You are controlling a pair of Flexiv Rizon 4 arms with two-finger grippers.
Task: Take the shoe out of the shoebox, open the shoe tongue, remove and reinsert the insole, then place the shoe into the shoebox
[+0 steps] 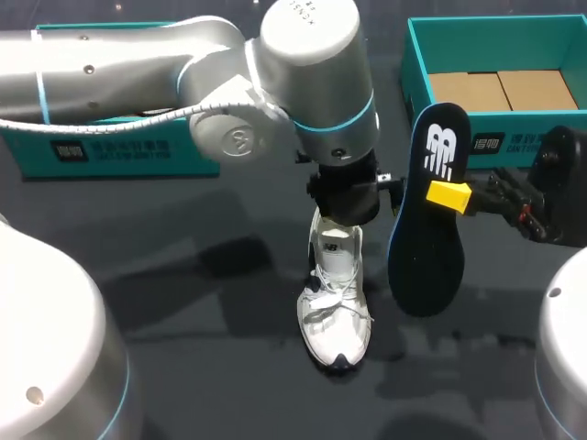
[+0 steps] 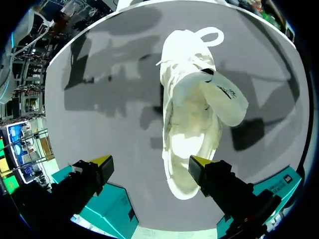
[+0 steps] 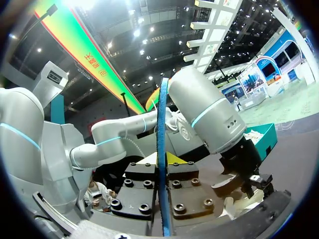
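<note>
Right end effector [image 1: 449, 194] clamping logo-printed insole [image 1: 426, 252], left end effector [image 2: 149, 164] released over shoe [image 2: 192, 114]

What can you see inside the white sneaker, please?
Inside the sneaker, only pale lining shows; the toe end is covered by the tongue and laces. The dark insole is outside, clamped in the right gripper.

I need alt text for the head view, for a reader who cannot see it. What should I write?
The right pincer holds a dark insole beside a white shoe that stands on the dark table. The left arm hangs over the shoe's heel, and an open teal shoebox sits at the far right.
</note>
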